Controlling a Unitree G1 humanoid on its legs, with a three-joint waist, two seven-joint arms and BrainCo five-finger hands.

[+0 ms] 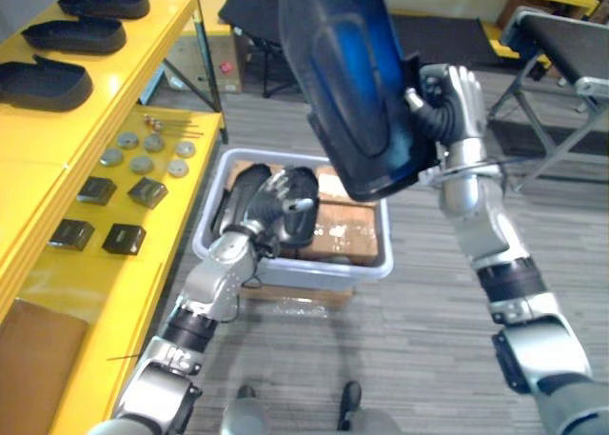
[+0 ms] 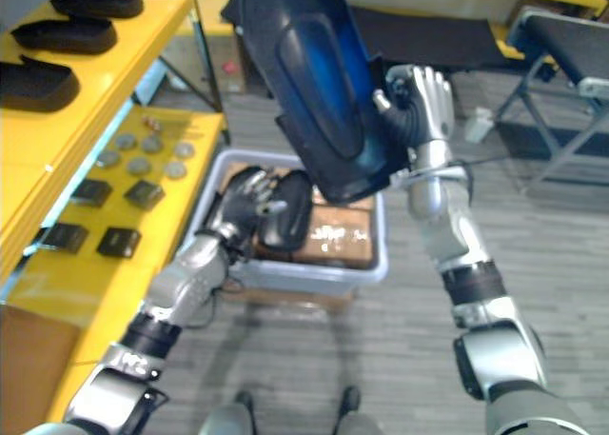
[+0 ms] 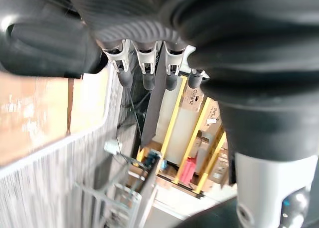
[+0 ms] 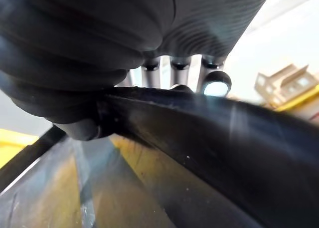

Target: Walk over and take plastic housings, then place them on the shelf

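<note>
My right hand is shut on the edge of a large dark blue-black plastic housing and holds it high above the grey bin. In the right wrist view the housing's rim runs just under the fingers. My left hand is above the bin, with open fingers near another black housing that lies on brown cardboard. At the left stands the yellow shelf, with three black housings in a row on its upper level.
The shelf's lower level carries round grey discs and small black boxes. The bin sits on a cardboard box on the floor. A black-topped stand with metal legs is at the back right. Grey floor lies open to the right of the bin.
</note>
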